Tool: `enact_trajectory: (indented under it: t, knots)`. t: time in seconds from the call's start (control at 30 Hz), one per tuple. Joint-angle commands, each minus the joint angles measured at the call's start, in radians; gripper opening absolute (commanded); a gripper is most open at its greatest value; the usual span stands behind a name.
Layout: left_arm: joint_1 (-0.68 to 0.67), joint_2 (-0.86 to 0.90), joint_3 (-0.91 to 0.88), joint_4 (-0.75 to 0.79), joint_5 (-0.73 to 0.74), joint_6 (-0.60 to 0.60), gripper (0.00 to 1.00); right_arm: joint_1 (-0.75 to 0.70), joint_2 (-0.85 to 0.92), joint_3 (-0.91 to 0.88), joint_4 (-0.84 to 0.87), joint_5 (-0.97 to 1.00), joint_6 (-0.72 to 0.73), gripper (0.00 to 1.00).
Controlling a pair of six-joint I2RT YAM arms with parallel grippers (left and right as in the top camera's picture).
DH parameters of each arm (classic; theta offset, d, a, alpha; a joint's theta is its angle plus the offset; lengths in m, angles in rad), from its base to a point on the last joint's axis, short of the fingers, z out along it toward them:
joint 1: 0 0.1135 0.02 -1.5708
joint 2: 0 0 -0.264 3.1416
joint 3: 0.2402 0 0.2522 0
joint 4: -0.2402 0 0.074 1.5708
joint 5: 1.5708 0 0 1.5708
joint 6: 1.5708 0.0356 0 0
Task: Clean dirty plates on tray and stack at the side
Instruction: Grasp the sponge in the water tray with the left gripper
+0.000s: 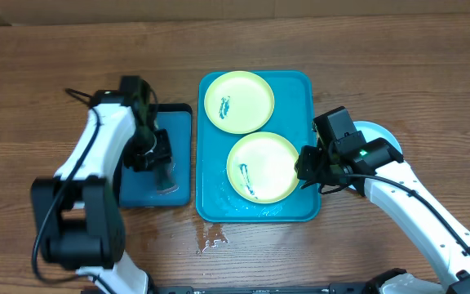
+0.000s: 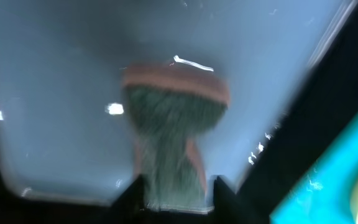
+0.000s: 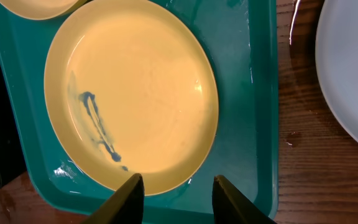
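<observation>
The teal tray is glossy plastic, rectangular with rounded corners and a raised rim, and lies in the middle of the wood-grain counter. Two round, shallow plates sit inside it, the far plate and the near plate. Both are pale yellow-green with brighter lime rims, and each carries a thin teal smear. A wet film glints on the tray floor, and a small puddle lies on the counter just in front of the tray. A third plate, paler, rests on the counter right of the tray, largely hidden under the right arm and cut off in the right wrist view. The right end effector hangs over the near plate's rim, jaws moderately apart, holding nothing. The left end effector is over the black-rimmed blue tray, narrow, closing on a fibrous green scrubber with a reddish-brown band; that view is blurred, so its exact shape is unclear
</observation>
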Motion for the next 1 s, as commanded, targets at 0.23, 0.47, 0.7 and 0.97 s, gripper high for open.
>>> enact_trajectory:
  t: [0.23,0.47,0.7,0.97]
  knots:
    - [-0.017,0.129,0.006,0.016,-0.012,-0.001,0.04,-0.001,-0.009,0.019,-0.004,-0.005,-0.022,0.4]
    - [-0.017,-0.05,0.043,0.007,-0.048,0.0,0.04,-0.001,-0.009,0.019,-0.013,-0.005,-0.021,0.4]
    - [-0.02,-0.127,0.038,0.003,-0.094,0.008,0.12,-0.001,-0.009,0.019,-0.014,-0.005,-0.021,0.4]
    - [-0.019,-0.095,-0.067,0.053,-0.094,0.008,0.5,-0.001,-0.009,0.019,-0.024,-0.005,-0.021,0.4]
